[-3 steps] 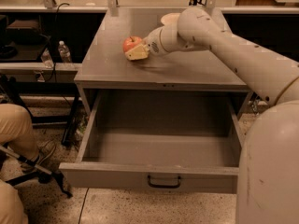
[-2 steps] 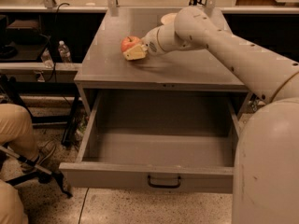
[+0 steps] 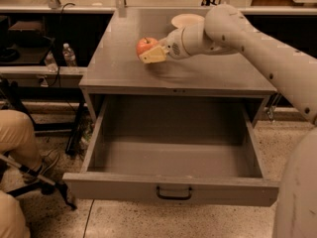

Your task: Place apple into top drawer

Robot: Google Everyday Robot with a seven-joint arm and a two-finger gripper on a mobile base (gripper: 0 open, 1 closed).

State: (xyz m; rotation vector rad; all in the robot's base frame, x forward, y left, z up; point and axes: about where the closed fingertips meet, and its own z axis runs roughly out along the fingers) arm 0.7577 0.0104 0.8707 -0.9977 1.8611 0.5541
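1. Since the earlier picture the arm has drifted a little toward the right of the view and taken the apple [image 3: 144, 44] with it. The cream bowl [image 3: 187, 20] at the back of the desk [image 3: 119, 71] is still partly hidden by the arm.
2. The pincer [image 3: 149, 51] is clamped on the apple, with one pale finger [image 3: 154, 56] lying across the fruit's lower front. The apple sits left of the desk's middle. A shadow under the wrist suggests it is held just off the surface, not resting on it.
3. The top drawer [image 3: 119, 187] stands pulled well out below the desk's front edge, its grey floor in plain sight and its black handle [image 3: 174, 193] facing the camera.
4. The step in hand looks like the carry. The apple should stay above the desk until it has passed the front edge, and only then go down.
5. The descent is best aimed at the middle of the drawer floor, away from the side walls and the front panel, so that the wrist does not catch the desk's lip.
6. The grip should stay firm until the apple is low in the drawer. A round fruit let go from high up would likely bounce or roll.
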